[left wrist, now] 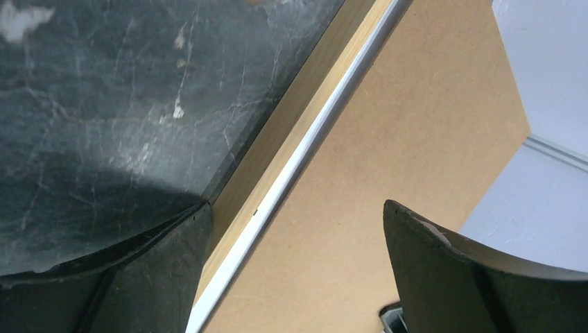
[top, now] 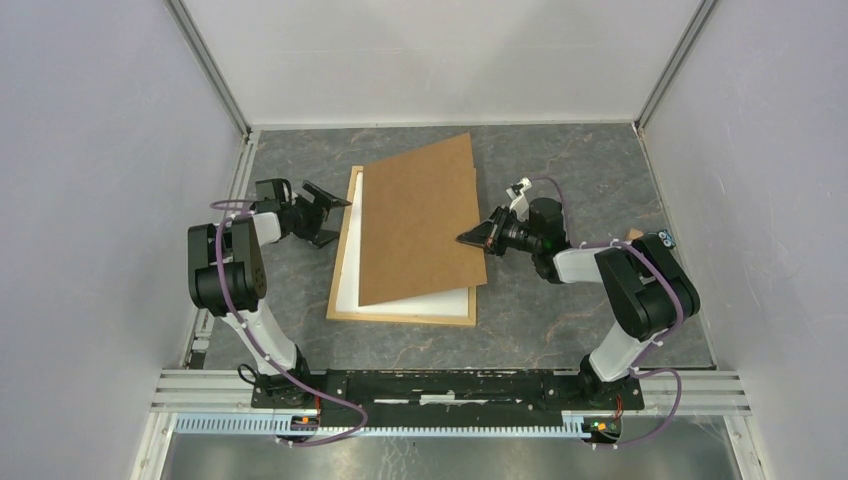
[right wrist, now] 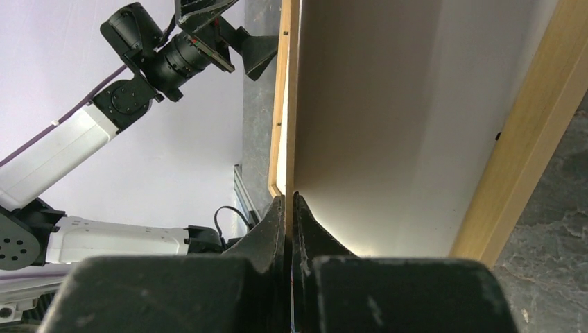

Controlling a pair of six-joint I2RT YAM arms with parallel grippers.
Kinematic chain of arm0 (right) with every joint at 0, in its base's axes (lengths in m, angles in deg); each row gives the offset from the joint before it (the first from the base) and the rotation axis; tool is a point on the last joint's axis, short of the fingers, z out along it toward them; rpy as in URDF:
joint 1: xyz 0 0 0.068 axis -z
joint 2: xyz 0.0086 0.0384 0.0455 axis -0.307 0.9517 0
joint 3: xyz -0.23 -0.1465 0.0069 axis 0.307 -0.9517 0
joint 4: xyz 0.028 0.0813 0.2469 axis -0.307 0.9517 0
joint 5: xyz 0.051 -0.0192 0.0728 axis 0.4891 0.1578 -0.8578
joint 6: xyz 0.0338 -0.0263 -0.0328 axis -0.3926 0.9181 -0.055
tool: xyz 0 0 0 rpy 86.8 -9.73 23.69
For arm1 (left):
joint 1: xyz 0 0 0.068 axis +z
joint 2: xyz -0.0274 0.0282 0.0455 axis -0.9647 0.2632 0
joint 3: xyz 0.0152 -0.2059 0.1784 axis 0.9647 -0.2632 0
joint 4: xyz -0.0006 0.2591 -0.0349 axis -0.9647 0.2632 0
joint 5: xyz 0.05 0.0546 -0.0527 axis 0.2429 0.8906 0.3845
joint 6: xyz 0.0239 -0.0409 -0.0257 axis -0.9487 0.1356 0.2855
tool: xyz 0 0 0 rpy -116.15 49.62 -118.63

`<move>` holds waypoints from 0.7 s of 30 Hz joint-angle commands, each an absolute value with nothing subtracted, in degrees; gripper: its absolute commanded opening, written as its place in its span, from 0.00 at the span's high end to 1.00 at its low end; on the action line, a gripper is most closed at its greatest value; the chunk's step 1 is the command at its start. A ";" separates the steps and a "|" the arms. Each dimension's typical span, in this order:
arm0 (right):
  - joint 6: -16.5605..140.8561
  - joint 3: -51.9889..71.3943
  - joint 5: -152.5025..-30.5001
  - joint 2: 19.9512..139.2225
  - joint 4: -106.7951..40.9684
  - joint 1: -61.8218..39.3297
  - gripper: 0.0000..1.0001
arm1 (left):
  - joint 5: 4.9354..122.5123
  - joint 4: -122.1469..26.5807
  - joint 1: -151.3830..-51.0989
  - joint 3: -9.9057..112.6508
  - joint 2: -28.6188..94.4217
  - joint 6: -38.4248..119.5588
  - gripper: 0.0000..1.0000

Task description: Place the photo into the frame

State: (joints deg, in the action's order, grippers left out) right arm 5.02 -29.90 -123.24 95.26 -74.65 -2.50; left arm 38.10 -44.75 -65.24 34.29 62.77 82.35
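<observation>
Now our right fingers (right wrist: pixel 270 232) clamp the thin brown board (top: pixel 420 220), aslant over the light-wood rectangular frame (top: pixel 343 262) lying on the grey tabletop (top: pixel 560 320); left fingers (left wrist: pixel 166 263) gape apart. We can't see the paper photo: likely floppy, pinch its edge.

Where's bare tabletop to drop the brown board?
Widest free patch: grey marbled tabletop between the flat brown hardboard sheet and the right wall, beyond the right tool. Also the strip between the light wooden frame and the base rail. Crowded: frame's left side, where the open left tool sits.
</observation>
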 commanded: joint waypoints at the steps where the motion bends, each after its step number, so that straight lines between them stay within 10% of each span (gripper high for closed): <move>1: 3.46 -30.25 -122.51 90.80 -81.18 -3.55 1.00 | 37.96 -44.09 -65.88 30.41 61.69 87.16 0.00; 21: -2.90 -35.56 -118.30 89.41 -86.89 -6.10 1.00 | 39.72 -43.97 -65.77 29.40 59.43 87.68 0.00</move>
State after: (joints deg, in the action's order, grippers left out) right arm -1.95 -35.47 -119.21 92.50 -79.75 -5.28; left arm 37.96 -46.70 -65.24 30.84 60.82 86.46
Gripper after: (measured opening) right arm 0.022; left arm 0.996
